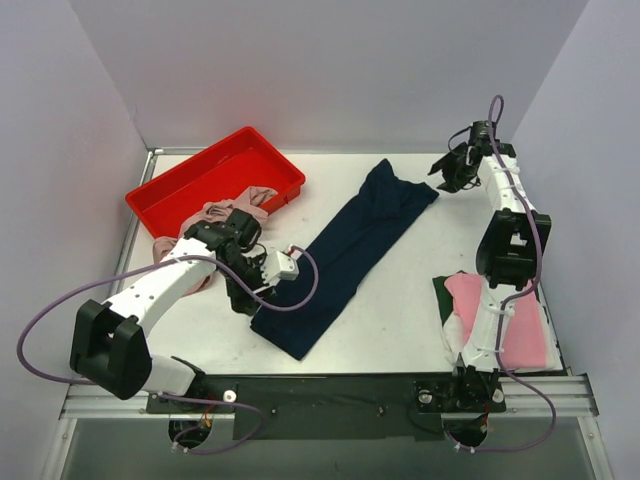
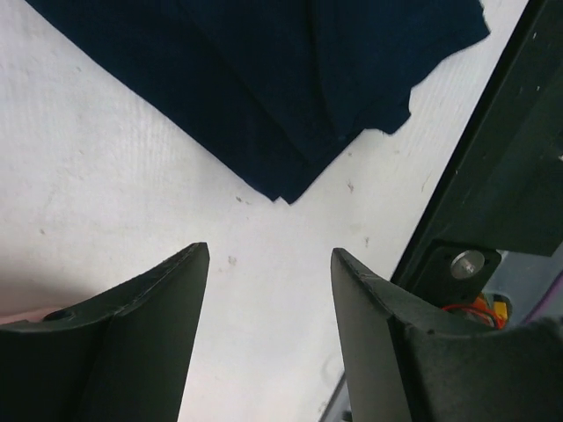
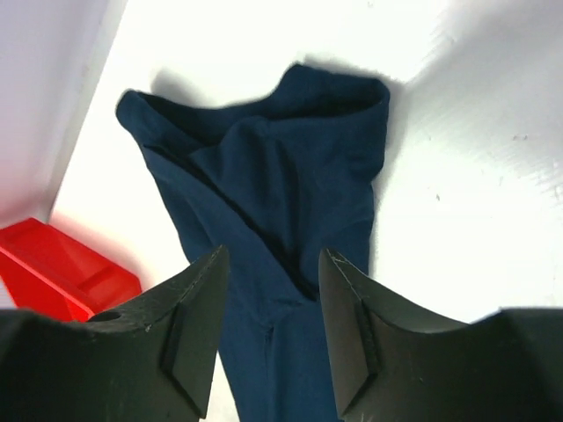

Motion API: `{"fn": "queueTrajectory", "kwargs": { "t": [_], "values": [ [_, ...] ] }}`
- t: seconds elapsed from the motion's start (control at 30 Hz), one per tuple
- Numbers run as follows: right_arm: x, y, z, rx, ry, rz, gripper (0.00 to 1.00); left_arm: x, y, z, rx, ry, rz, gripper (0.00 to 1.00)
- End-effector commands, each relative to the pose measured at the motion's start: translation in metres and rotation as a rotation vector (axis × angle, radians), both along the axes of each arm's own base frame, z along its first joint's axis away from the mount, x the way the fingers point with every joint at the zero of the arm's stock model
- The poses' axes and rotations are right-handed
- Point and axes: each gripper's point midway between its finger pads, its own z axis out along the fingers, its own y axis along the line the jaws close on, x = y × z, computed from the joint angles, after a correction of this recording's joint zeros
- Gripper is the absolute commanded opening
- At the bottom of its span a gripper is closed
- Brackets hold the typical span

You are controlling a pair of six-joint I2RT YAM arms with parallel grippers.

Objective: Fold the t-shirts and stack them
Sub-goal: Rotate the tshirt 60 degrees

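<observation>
The dark navy t-shirt lies folded into a long strip, running diagonally across the middle of the table. My left gripper is open and empty, just left of the strip's near end; in the left wrist view the shirt's near corner lies ahead of the fingers. My right gripper is open and empty well above the table, beside the strip's far right corner. The bright pink t-shirt lies folded at the right front. The beige-pink t-shirt lies crumpled beside the tray, partly under my left arm.
A red plastic tray stands at the back left, also seen in the right wrist view. A dark green cloth lies under the pink shirt. The black front rail runs close to the left gripper. Walls enclose three sides.
</observation>
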Motion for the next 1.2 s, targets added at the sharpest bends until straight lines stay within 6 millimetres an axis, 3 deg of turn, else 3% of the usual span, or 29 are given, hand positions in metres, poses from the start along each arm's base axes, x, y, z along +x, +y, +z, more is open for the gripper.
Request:
{"fn": "queueTrajectory", "kwargs": {
  "t": [0.0, 0.03, 0.07, 0.13, 0.27, 0.33, 0.37, 0.43, 0.5, 0.53, 0.57, 0.6, 0.63, 0.67, 0.7, 0.73, 0.77, 0.8, 0.83, 0.87, 0.93, 0.97, 1.0, 1.03, 1.07, 1.1, 1.13, 1.17],
  "values": [
    [-0.008, -0.003, -0.051, 0.089, 0.134, -0.057, 0.42, 0.018, -0.036, 0.014, -0.222, -0.058, -0.063, 0.68],
    [-0.005, -0.002, -0.053, 0.097, 0.143, -0.060, 0.42, 0.019, -0.039, 0.015, -0.247, -0.057, -0.052, 0.68],
    [-0.008, -0.002, -0.068, 0.102, 0.179, -0.071, 0.42, 0.015, -0.042, 0.014, -0.266, -0.040, -0.041, 0.68],
    [-0.010, -0.002, -0.082, 0.107, 0.210, -0.088, 0.42, 0.025, -0.049, 0.018, -0.303, -0.070, 0.049, 0.68],
    [0.002, 0.003, -0.097, 0.141, 0.212, -0.077, 0.41, 0.031, -0.059, 0.046, -0.405, -0.046, 0.205, 0.68],
    [0.014, 0.005, -0.099, 0.163, 0.189, -0.071, 0.26, 0.037, -0.053, 0.058, -0.428, -0.060, 0.277, 0.68],
    [0.024, 0.004, -0.099, 0.168, 0.169, -0.077, 0.12, 0.039, -0.050, 0.065, -0.452, -0.056, 0.317, 0.68],
    [0.041, 0.000, -0.099, 0.175, 0.130, -0.097, 0.00, 0.039, -0.047, 0.087, -0.485, -0.120, 0.275, 0.68],
    [0.069, -0.008, -0.092, 0.208, 0.038, -0.130, 0.00, 0.039, -0.043, 0.102, -0.484, -0.192, 0.223, 0.68],
    [0.099, -0.005, -0.068, 0.254, -0.108, -0.094, 0.00, 0.041, -0.042, 0.105, -0.486, -0.220, 0.205, 0.68],
    [0.113, -0.001, -0.070, 0.293, -0.150, -0.091, 0.00, 0.037, -0.045, 0.105, -0.505, -0.214, 0.171, 0.68],
    [0.137, 0.003, -0.038, 0.327, -0.281, -0.044, 0.00, 0.033, -0.046, 0.099, -0.506, -0.217, 0.110, 0.68],
    [0.144, 0.006, -0.046, 0.357, -0.289, -0.047, 0.00, 0.027, -0.051, 0.097, -0.533, -0.196, 0.071, 0.68],
    [0.151, 0.006, -0.036, 0.365, -0.327, -0.038, 0.05, 0.023, -0.055, 0.084, -0.531, -0.185, 0.032, 0.68],
    [0.154, 0.006, -0.030, 0.379, -0.357, -0.025, 0.23, 0.017, -0.057, 0.070, -0.515, -0.162, 0.016, 0.68],
    [0.147, 0.006, -0.042, 0.384, -0.322, -0.030, 0.39, 0.017, -0.064, 0.064, -0.509, -0.185, -0.028, 0.68],
    [0.143, 0.001, -0.022, 0.364, -0.347, -0.020, 0.48, 0.014, -0.061, 0.049, -0.467, -0.185, -0.039, 0.68],
    [0.128, 0.000, -0.044, 0.341, -0.291, -0.009, 0.53, 0.015, -0.067, 0.045, -0.461, -0.217, -0.085, 0.68],
    [0.119, -0.004, -0.019, 0.316, -0.306, -0.004, 0.56, 0.014, -0.065, 0.035, -0.440, -0.220, -0.097, 0.68],
    [0.104, -0.004, -0.025, 0.300, -0.267, 0.006, 0.59, 0.017, -0.068, 0.033, -0.442, -0.247, -0.136, 0.68],
    [0.069, -0.006, 0.007, 0.198, -0.236, 0.069, 0.62, 0.018, -0.067, 0.019, -0.410, -0.272, -0.218, 0.69],
    [0.051, -0.005, 0.004, 0.152, -0.177, 0.073, 0.62, 0.016, -0.066, 0.008, -0.392, -0.261, -0.242, 0.69],
    [0.028, -0.003, 0.020, 0.091, -0.175, 0.112, 0.63, 0.022, -0.066, 0.003, -0.377, -0.304, -0.300, 0.69],
    [0.000, 0.002, 0.007, 0.036, -0.094, 0.109, 0.63, 0.024, -0.068, -0.007, -0.365, -0.328, -0.351, 0.70],
    [-0.019, 0.011, 0.034, -0.029, -0.119, 0.141, 0.63, 0.029, -0.066, -0.013, -0.340, -0.354, -0.370, 0.71],
    [-0.056, 0.009, 0.005, -0.077, 0.004, 0.128, 0.63, 0.029, -0.067, -0.025, -0.317, -0.372, -0.421, 0.71],
    [-0.076, 0.019, 0.031, -0.143, -0.029, 0.154, 0.63, 0.028, -0.060, -0.037, -0.282, -0.376, -0.419, 0.71],
    [-0.111, 0.026, 0.003, -0.157, 0.062, 0.178, 0.63, 0.035, -0.065, -0.036, -0.292, -0.420, -0.416, 0.71]
  ]
}}
